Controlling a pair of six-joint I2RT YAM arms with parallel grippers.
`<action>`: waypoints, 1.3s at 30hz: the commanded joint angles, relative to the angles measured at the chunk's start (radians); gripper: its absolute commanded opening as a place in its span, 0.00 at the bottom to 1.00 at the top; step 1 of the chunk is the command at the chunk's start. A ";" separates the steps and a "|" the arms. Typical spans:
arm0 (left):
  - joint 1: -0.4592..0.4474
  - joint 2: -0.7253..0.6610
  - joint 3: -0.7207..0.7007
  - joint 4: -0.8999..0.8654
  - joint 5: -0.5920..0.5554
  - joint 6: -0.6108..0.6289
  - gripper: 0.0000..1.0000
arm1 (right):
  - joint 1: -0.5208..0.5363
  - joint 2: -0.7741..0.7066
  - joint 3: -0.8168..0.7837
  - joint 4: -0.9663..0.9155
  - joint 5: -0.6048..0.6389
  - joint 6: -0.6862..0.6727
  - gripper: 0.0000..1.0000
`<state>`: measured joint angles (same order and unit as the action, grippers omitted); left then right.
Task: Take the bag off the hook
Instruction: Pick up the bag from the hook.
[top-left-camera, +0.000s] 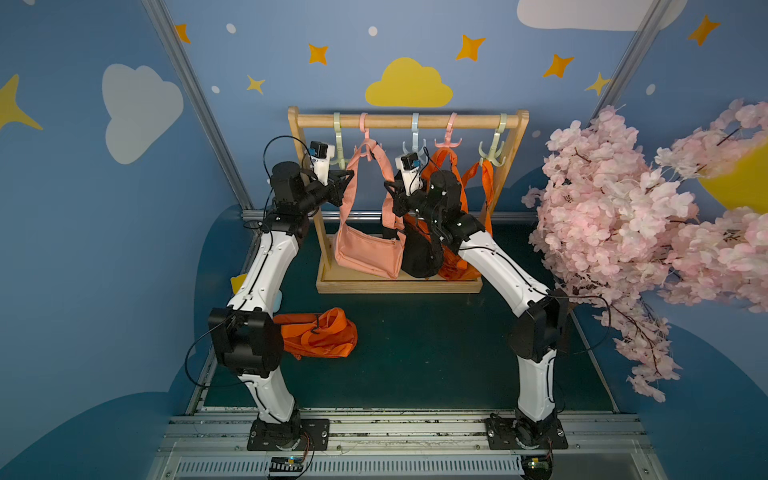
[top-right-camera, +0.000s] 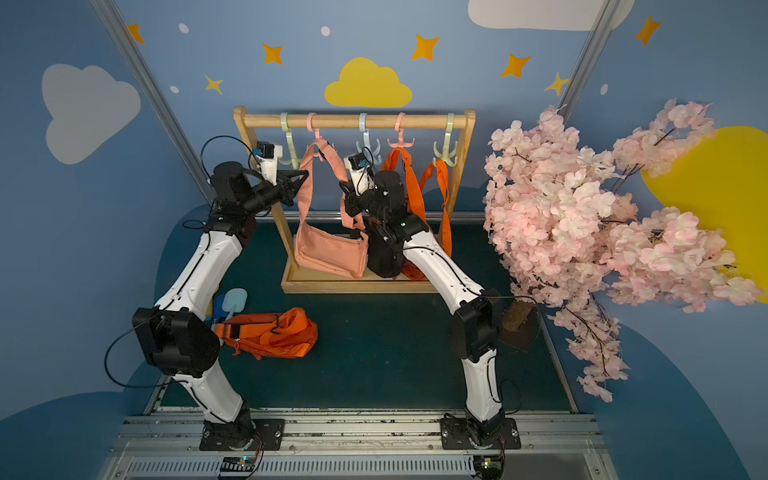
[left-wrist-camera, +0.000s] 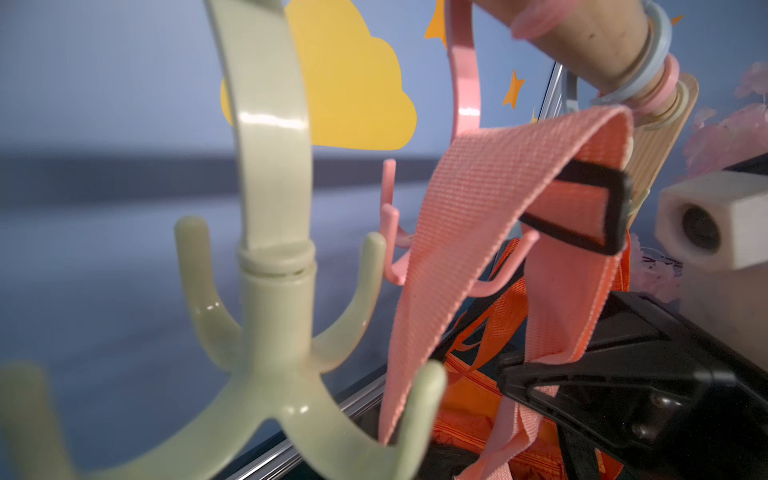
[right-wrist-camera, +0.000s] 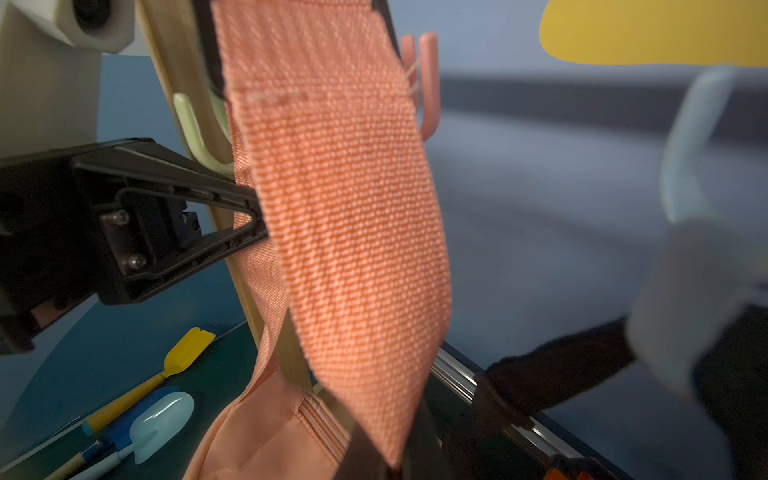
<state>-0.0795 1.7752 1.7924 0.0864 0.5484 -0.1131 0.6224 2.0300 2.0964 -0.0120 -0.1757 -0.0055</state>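
Observation:
A pink bag (top-left-camera: 365, 253) (top-right-camera: 328, 253) hangs by its woven strap (top-left-camera: 353, 174) from the pink hook (top-left-camera: 366, 139) (top-right-camera: 318, 139) on the wooden rack. My left gripper (top-left-camera: 344, 189) (top-right-camera: 298, 187) is shut on the strap's left side; the right wrist view shows its black fingers (right-wrist-camera: 249, 216) pinching the webbing. On the strap's right side my right gripper (top-left-camera: 390, 195) (top-right-camera: 345, 199) is shut. Its fingers (left-wrist-camera: 540, 382) clamp the strap in the left wrist view. The strap's top fold (left-wrist-camera: 602, 124) still loops around the hook's prongs (left-wrist-camera: 528, 241).
The rack's rail (top-left-camera: 409, 121) carries green (left-wrist-camera: 274, 291), blue and pink hooks. A black bag (top-left-camera: 417, 253) and orange bags (top-left-camera: 453, 174) hang right of the pink one. Another orange bag (top-left-camera: 320, 332) lies on the floor beside spatulas (top-right-camera: 232, 301). A blossom tree (top-left-camera: 644, 216) fills the right.

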 joint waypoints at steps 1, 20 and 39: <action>-0.002 -0.051 -0.027 -0.005 0.001 -0.005 0.04 | -0.003 -0.069 -0.011 0.020 -0.019 0.006 0.00; -0.002 -0.186 -0.143 0.007 -0.007 -0.002 0.04 | 0.002 -0.213 -0.150 0.020 -0.044 0.042 0.00; -0.003 -0.367 -0.227 -0.057 0.022 0.012 0.04 | 0.046 -0.366 -0.194 -0.107 -0.113 0.003 0.00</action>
<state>-0.0799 1.4548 1.5761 0.0463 0.5499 -0.1089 0.6563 1.7203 1.9034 -0.0975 -0.2512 0.0101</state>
